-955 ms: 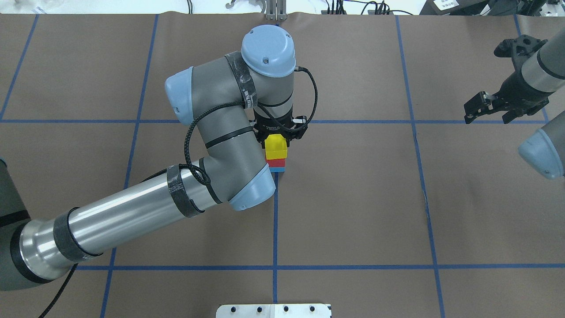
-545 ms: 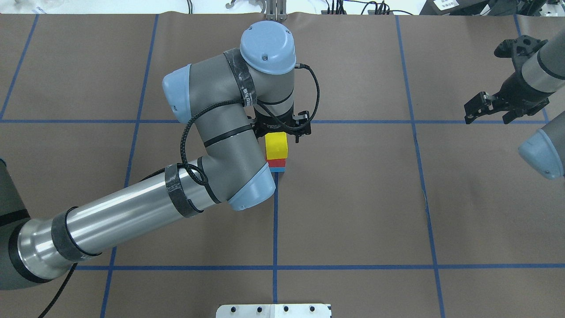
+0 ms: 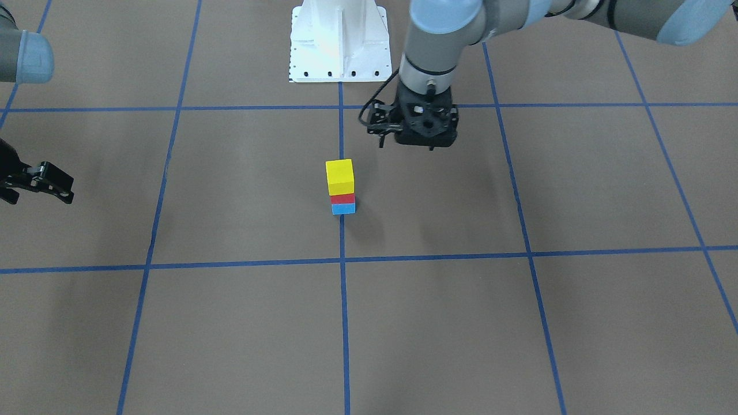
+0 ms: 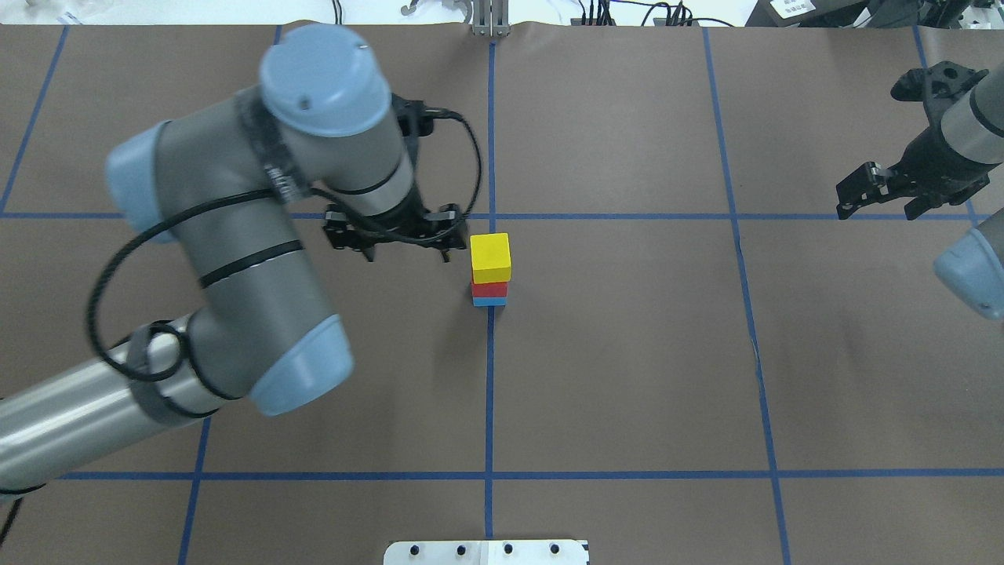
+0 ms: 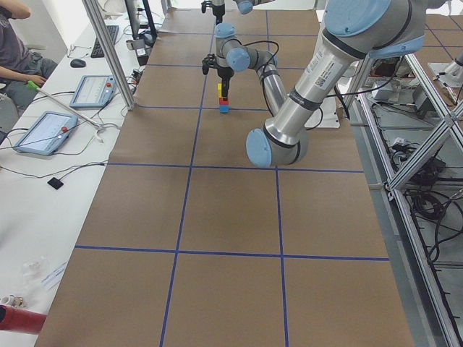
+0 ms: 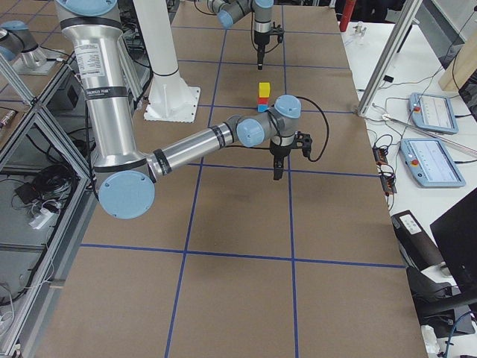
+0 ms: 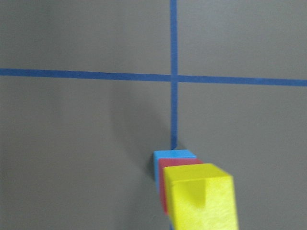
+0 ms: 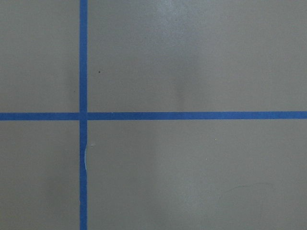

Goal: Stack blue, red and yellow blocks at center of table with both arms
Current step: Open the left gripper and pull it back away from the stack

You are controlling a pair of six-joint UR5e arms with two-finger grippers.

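Blocks stand as one upright stack near the middle of the table (image 4: pixel 627 353): blue block (image 4: pixel 488 301) at the bottom on the brown cover, red block (image 4: pixel 489 289) on it, yellow block (image 4: pixel 490 257) on top. We see the side faces roughly flush in the front-facing view, the yellow one taller than the two below. The base of the stack sits on one of the blue tape lines (image 4: pixel 489 392), a little to the robot's side of the nearest crossing; in the left wrist view that crossing lies beyond the stack and the yellow block fills the lower edge. The left gripper (image 4: pixel 396 243) points down and hangs above the table just to the robot's left of the stack, apart from it, touching no block. Its fingers (image 4: pixel 449 234) are spread wide and hold nothing. The right gripper (image 4: pixel 877 205) is well apart, out toward the table's right edge, also off the surface. We read its fingers as spread too, with nothing between them. The right wrist view gives only bare cover and a tape crossing. The white base plate (image 3: pixel 337 40) of the robot shows at the top of the front-facing view, in line with the stack.
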